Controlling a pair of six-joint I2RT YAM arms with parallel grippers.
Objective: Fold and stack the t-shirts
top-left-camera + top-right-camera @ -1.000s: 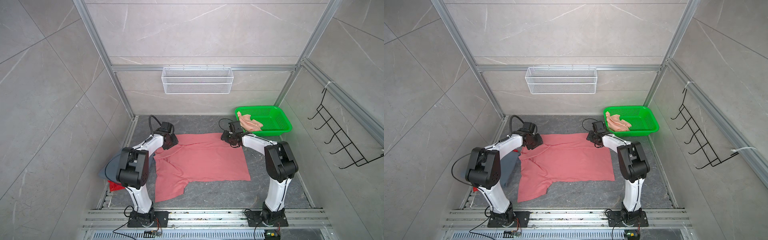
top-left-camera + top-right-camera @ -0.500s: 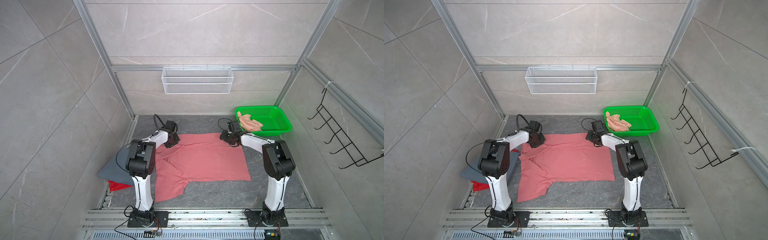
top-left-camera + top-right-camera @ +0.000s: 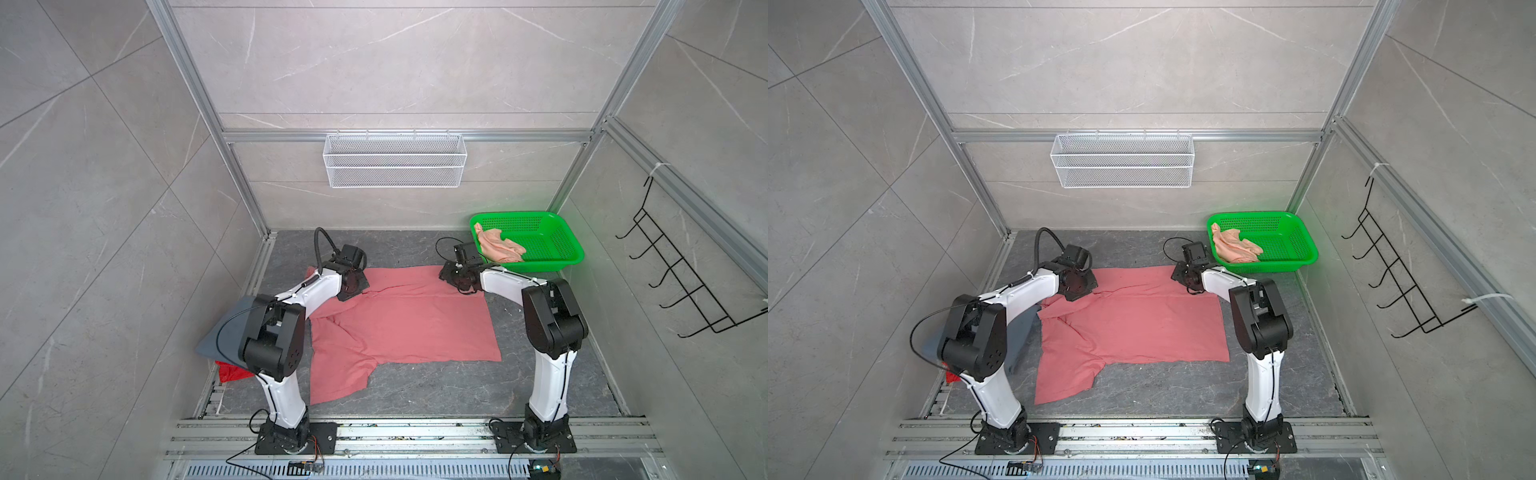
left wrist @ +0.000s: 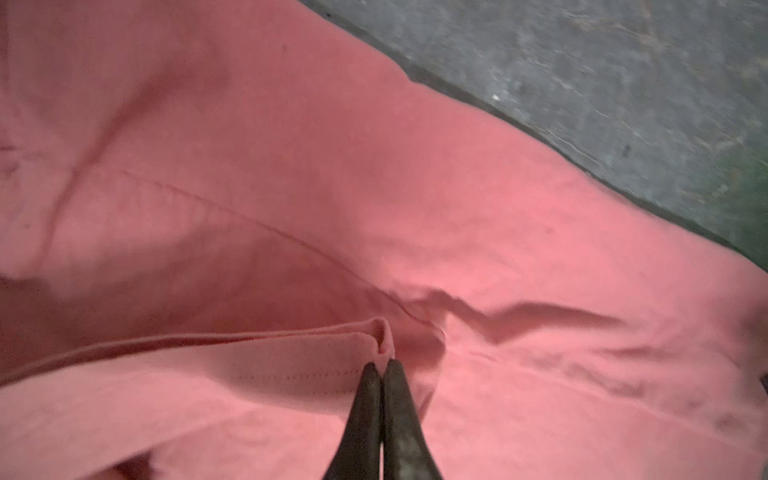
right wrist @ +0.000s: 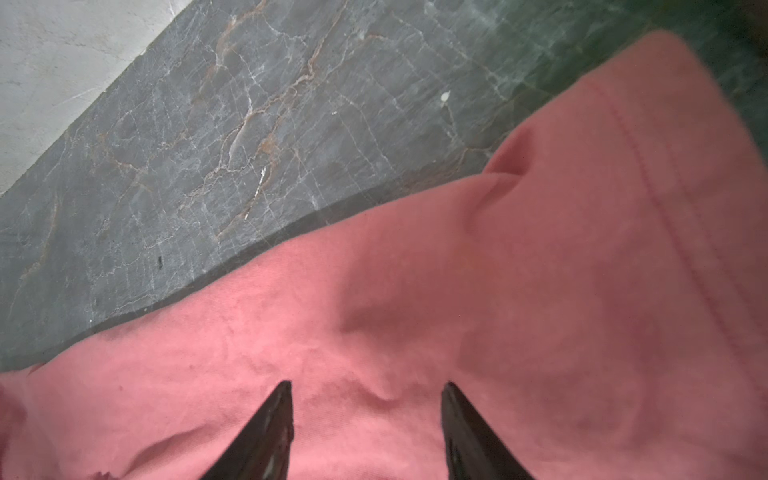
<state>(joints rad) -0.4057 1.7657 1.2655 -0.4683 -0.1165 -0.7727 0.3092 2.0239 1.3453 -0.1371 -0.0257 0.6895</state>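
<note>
A coral pink t-shirt [image 3: 399,320] [image 3: 1129,324] lies spread on the dark floor, with one sleeve trailing toward the near left. My left gripper [image 3: 353,287] is down at the shirt's far left corner. In the left wrist view the gripper [image 4: 383,365] is shut, pinching a raised fold of the stitched hem. My right gripper [image 3: 455,279] hovers over the shirt's far right corner. In the right wrist view the gripper [image 5: 368,388] stands open with flat cloth between its fingers. A pale peach t-shirt [image 3: 498,247] lies crumpled in the basket. A slate grey-blue t-shirt [image 3: 224,332] and a bright red one [image 3: 232,370] lie at the left, partly behind my left arm.
A green mesh basket [image 3: 548,249] stands at the far right corner, close to my right wrist. A white wire shelf [image 3: 395,166] hangs on the back wall and a black hook rack [image 3: 681,286] on the right wall. Metal rails [image 3: 374,432] run along the front.
My left gripper has shut on the shirt's far left edge, and its arm's elbow has swung. The right arm and the shirt have barely moved.
</note>
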